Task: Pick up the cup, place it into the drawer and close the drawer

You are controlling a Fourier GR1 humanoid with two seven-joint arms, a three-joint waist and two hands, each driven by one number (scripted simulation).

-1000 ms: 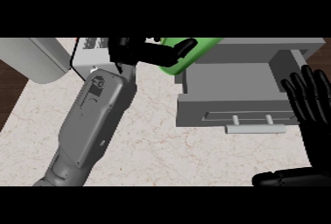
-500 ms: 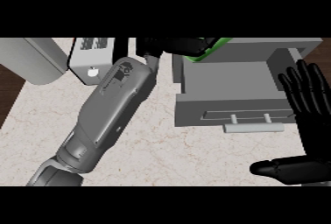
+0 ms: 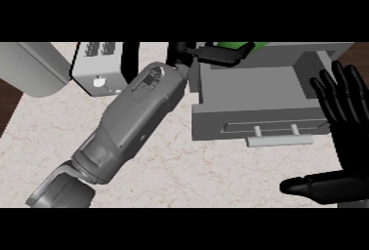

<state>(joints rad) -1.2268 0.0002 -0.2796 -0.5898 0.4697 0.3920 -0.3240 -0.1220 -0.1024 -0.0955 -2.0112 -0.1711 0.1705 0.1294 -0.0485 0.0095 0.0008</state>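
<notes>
My left hand (image 3: pixel 216 52) is curled round the green cup (image 3: pixel 235 46), of which only a strip shows at the top of the view. It holds the cup over the far edge of the open grey drawer (image 3: pixel 252 90). The drawer is pulled out toward me, its pale handle (image 3: pixel 279 140) at the front. My right hand (image 3: pixel 342 110) rests open at the right edge, fingers straight, beside the drawer's right side.
A white toaster-like appliance (image 3: pixel 97 66) stands at the back left beside my left forearm. A pale grey rounded object (image 3: pixel 32 68) fills the far left corner. The marbled counter (image 3: pixel 202 180) stretches in front of the drawer.
My left arm has swung right and farther back, carrying the green cup from the drawer's left toward its far edge. The right hand stays where it was.
</notes>
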